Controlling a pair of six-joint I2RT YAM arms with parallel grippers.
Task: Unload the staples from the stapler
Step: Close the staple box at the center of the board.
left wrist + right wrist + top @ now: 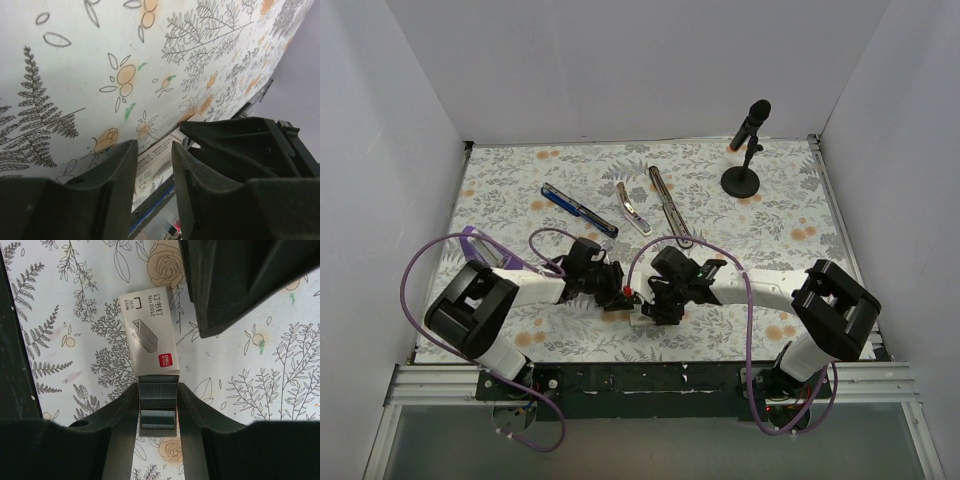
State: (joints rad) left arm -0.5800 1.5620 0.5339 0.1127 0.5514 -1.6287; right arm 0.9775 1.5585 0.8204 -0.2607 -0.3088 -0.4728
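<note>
The stapler lies in parts at the back of the table: a blue-and-black body [578, 210], a silvery channel [633, 208] and a long dark base strip [670, 205]. A small white staple box [147, 332] lies between my two grippers, and it also shows in the top view [640, 320]. Its tray is slid out and holds grey staples [158, 417]. My right gripper [158, 388] is shut on the sides of that tray. My left gripper [153, 147] stands a narrow gap apart with nothing between its tips. It hovers at the box's far corner, and the box [150, 167] shows beyond the gap.
A black microphone on a round stand [748, 150] is at the back right. A purple block [472, 240] sits at the left edge behind my left arm. Purple cables loop over both arms. White walls close the floral mat on three sides.
</note>
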